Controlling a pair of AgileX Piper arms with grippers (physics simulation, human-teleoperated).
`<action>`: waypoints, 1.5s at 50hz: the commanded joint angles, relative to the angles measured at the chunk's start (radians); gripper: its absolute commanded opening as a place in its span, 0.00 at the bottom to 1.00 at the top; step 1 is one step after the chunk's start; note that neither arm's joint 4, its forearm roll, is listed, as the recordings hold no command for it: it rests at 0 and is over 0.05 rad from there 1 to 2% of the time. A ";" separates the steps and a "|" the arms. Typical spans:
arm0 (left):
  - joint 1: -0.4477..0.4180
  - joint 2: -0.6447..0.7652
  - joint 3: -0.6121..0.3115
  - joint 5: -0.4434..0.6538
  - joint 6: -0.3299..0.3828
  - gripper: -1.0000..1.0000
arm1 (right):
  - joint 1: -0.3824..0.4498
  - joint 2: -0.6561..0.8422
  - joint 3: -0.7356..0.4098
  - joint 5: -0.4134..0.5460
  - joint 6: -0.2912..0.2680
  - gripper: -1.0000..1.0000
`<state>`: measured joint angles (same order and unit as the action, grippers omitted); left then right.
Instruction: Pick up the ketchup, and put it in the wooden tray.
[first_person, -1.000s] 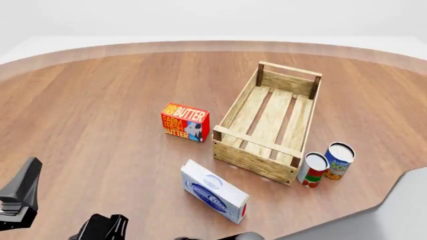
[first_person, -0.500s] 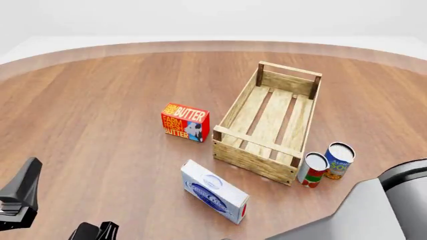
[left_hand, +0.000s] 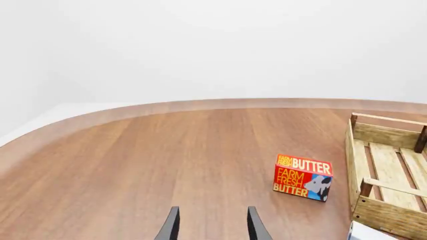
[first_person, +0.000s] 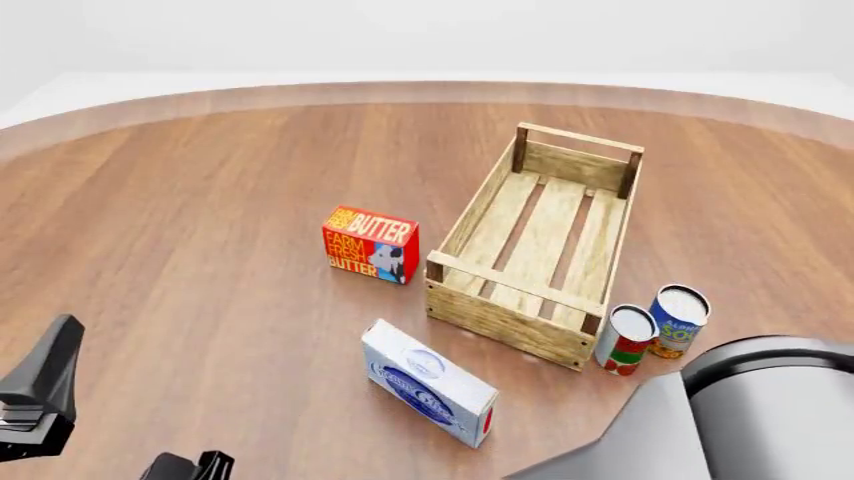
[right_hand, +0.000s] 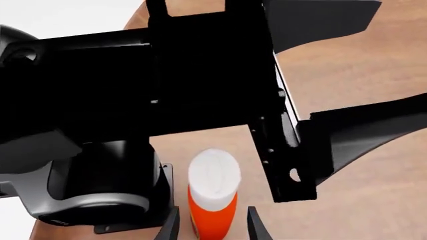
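Note:
The ketchup (right_hand: 213, 200), a red-orange bottle with a white cap, stands upright and shows only in the right wrist view. My right gripper (right_hand: 213, 222) is open, with one finger (right_hand: 171, 226) on each side of the bottle and a small gap to each. In the front view the ketchup and most of the right gripper are out of view. The wooden tray (first_person: 541, 245) lies empty at centre right and also shows in the left wrist view (left_hand: 390, 175). My left gripper (left_hand: 213, 224) is open and empty above bare table.
A red butter box (first_person: 371, 245) stands left of the tray. A white-and-blue carton (first_person: 430, 383) lies in front of it. Two cans (first_person: 625, 340) (first_person: 678, 320) stand at the tray's near right corner. My right arm's grey link (first_person: 747, 420) fills the lower right. A black arm base (right_hand: 167, 75) stands right behind the ketchup.
My right arm's grey link has swung up into the lower right of the front view and grown larger. A black part at the bottom left edge has sunk lower. The objects have not moved.

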<state>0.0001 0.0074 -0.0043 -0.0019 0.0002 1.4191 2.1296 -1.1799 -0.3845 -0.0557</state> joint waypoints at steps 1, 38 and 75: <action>0.000 0.000 0.000 0.000 0.000 1.00 | -0.004 0.034 -0.020 -0.003 0.004 1.00; 0.000 0.000 0.000 0.000 0.000 1.00 | 0.009 0.025 -0.007 0.001 -0.008 0.00; 0.000 0.000 0.000 0.000 0.000 1.00 | -0.229 -0.221 0.389 -0.195 0.045 0.00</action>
<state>0.0001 0.0074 -0.0043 -0.0019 0.0001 1.2403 1.9765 -0.8527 -0.5657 -0.0284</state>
